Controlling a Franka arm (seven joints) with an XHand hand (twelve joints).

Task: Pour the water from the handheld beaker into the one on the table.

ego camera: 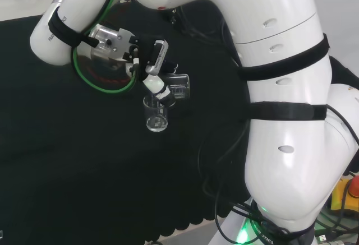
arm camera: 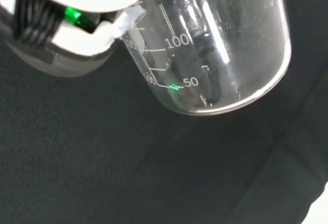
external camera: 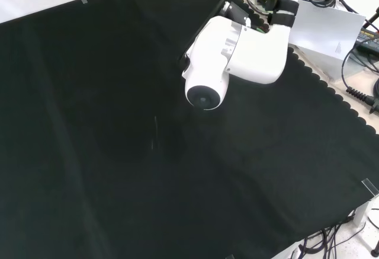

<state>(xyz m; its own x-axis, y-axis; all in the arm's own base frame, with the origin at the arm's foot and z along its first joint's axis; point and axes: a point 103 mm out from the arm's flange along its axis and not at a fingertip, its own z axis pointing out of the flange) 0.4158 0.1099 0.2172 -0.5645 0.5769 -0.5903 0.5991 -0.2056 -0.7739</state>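
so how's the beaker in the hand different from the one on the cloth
The held beaker is off the cloth, gripped by the hand and tipped onto its side; the standing beaker sits upright on the black cloth, untouched. In the head view the held one hangs just above and to the right of the standing one's rim. Both are clear glass.

My hand [ego camera: 154,68] is black and white, and the beaker [arm camera: 215,44] it carries is clear glass with white graduation marks. The desk [external camera: 89,152] lies under plain black cloth with a scalloped edge, and a green cable [ego camera: 101,85] loops beside my white arm [ego camera: 280,116].
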